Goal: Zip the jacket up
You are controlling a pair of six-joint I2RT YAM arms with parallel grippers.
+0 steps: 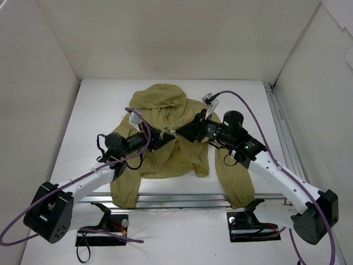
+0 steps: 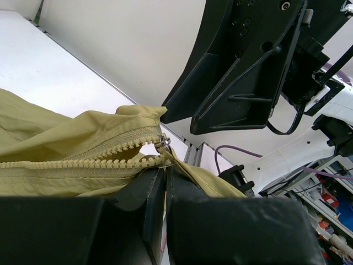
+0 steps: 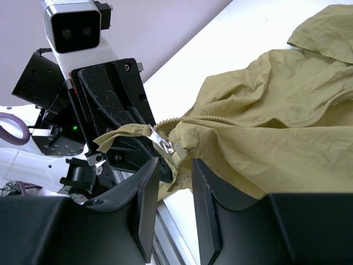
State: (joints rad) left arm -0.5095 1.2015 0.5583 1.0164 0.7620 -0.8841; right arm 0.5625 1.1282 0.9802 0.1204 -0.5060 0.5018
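Along the bottom edge of the top view the two arms rise from their bases on the table (image 1: 94, 116) and bend toward the centre of the frame. The jacket (image 1: 165, 160) lies there on the white surface, with sleeves trailing to the lower left and lower right. The left gripper (image 2: 165, 175) has its fingers pressed together, pinching a fold of the jacket's edge right beside the zipper. In the left wrist view two rows of teeth (image 2: 83, 161) run in from the left and meet at the slider (image 3: 164, 144), just above that pinch. The right gripper (image 3: 175, 168) faces it from the right, fingers apart. The slider and the fabric's edge sit in the gap at its tips, and nothing looks squeezed. Toward the top of the frame the hood (image 1: 160, 98) is bunched up, close to the back wall.
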